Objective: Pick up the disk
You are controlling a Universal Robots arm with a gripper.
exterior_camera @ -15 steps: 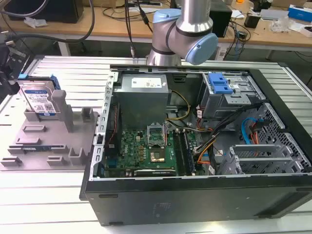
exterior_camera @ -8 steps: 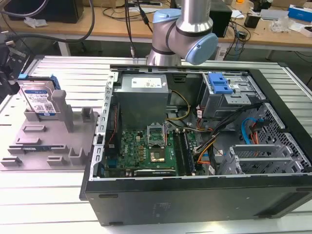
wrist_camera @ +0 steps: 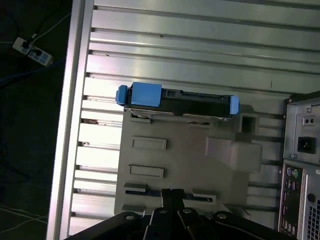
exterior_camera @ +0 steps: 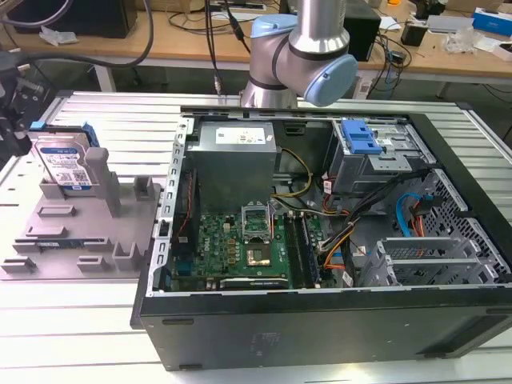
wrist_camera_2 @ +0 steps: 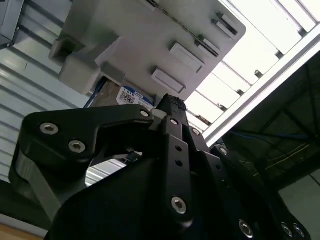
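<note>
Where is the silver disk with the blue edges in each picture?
Exterior view: the flat silver-grey disk with blue rails stands in the grey plastic tray, at the exterior view's left.
Second wrist view: the disk's white-and-blue label peeks out beside the tray.
First wrist view: the disk shows edge-on, along the tray's edge.
Shared landmark: the grey tray.

Bright, even room light — white glare on the table slats [wrist_camera_2: 235,90].

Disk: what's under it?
The disk stands on edge in a slot of the grey fixture plate, on the slatted table. The slot's walls hide its bottom edge.
</note>
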